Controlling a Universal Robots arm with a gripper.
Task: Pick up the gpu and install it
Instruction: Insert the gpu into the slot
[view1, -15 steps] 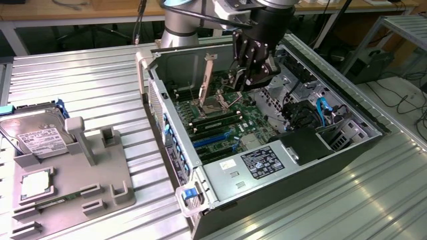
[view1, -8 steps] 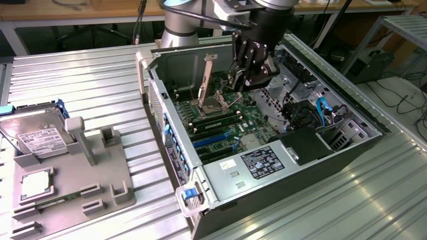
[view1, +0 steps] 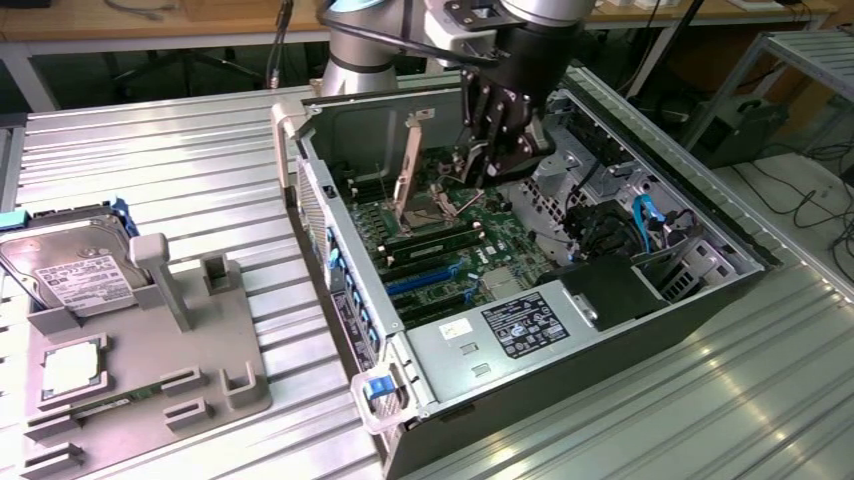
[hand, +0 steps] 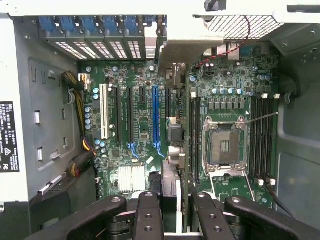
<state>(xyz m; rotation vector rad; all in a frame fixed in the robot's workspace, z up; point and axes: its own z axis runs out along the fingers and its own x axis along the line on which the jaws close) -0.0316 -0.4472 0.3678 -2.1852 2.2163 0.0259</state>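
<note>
My gripper reaches down inside the open computer case and is shut on the gpu. The card hangs on edge below the fingers, just above the motherboard. Its long silver bracket points toward the case's rear wall, on the exterior view's left. In the wrist view the gpu appears edge-on as a thin dark strip running away from the black fingers. It lies between the long blue expansion slot and the black memory slots. Whether the card touches a slot cannot be told.
The open CPU socket lies beside the memory slots. Yellow and black cables and drive bays crowd one side of the case. Outside the case, a grey holder carries a hard drive and a square CPU chip.
</note>
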